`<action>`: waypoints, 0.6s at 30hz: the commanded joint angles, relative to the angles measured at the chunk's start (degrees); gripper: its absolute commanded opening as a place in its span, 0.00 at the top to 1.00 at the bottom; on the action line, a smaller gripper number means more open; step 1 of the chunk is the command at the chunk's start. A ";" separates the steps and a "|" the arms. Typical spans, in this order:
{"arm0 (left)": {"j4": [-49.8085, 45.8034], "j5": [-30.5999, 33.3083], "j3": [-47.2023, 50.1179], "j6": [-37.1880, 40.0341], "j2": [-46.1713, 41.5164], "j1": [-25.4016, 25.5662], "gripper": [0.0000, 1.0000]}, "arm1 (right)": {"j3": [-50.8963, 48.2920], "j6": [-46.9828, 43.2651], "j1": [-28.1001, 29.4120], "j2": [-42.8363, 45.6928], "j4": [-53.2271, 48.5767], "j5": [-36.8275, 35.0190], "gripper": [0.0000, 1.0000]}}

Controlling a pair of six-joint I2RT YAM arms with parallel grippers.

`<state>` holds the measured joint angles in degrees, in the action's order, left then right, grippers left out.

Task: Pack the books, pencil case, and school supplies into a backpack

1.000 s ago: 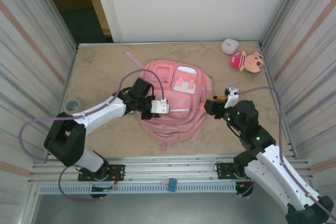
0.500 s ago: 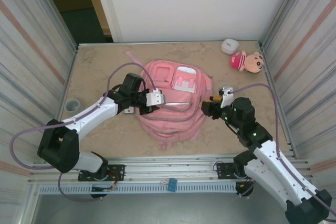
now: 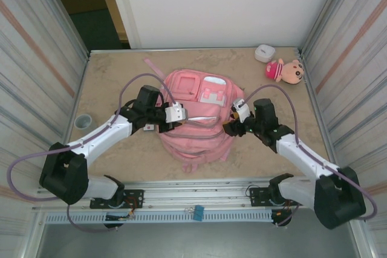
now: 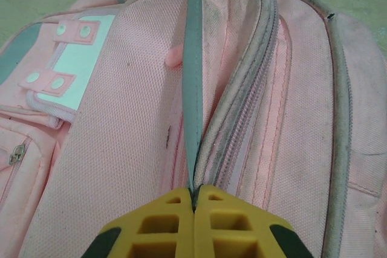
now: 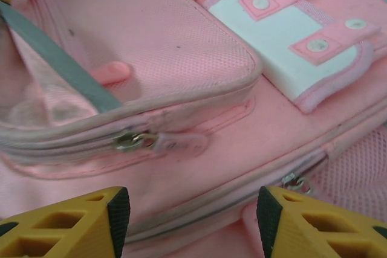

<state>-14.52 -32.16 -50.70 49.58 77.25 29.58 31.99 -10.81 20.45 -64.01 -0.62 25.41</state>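
**Top external.** The backpack (image 3: pixel 199 110) lies flat, front pockets up, at the middle of the table (image 3: pixel 115 77). The left gripper (image 3: pixel 176 115) is at its left flank and the right gripper (image 3: pixel 232 120) at its right flank. A plush doll (image 3: pixel 285 70) and a small white case (image 3: pixel 263 52) sit close together in the far right corner. A grey cup stands at the left edge.

**Left wrist.** The left gripper (image 4: pixel 193 202) is clenched, its pads meeting on the backpack (image 4: pixel 109 149) where the grey trim stripe (image 4: pixel 191 89) and the zip track (image 4: pixel 239 119) run together. The fabric rises in a taut ridge away from the pinch.

**Right wrist.** The right gripper (image 5: pixel 190 209) is released, fingers wide apart and grasping nothing, hovering just near the zip pull (image 5: pixel 181 144) and its metal slider (image 5: pixel 134 141). A second slider (image 5: pixel 294 180) sits lower right, near the white snap flap (image 5: pixel 302 46).

**Assessment.** The step appears to be unzipping a compartment for packing. Recommended:
- The left pinch keeps the ridge taut.
- The right fingers centre on the pink pull tab alone and take no pocket fabric.
- The tab is then drawn along the track, not lifted.

The nearby second slider risks a wrong pick.

**Markings.** No brand, label or writing is legible.
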 commanded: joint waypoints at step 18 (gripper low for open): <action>4.85 -0.54 0.69 -1.50 -0.67 -0.98 1.00 | 11.10 -23.01 -1.03 -10.93 -11.17 20.29 0.56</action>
<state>-13.61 -32.05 -50.50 49.36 77.25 29.19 41.50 -30.28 18.59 -77.23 -5.10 40.14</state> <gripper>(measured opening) 0.042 0.449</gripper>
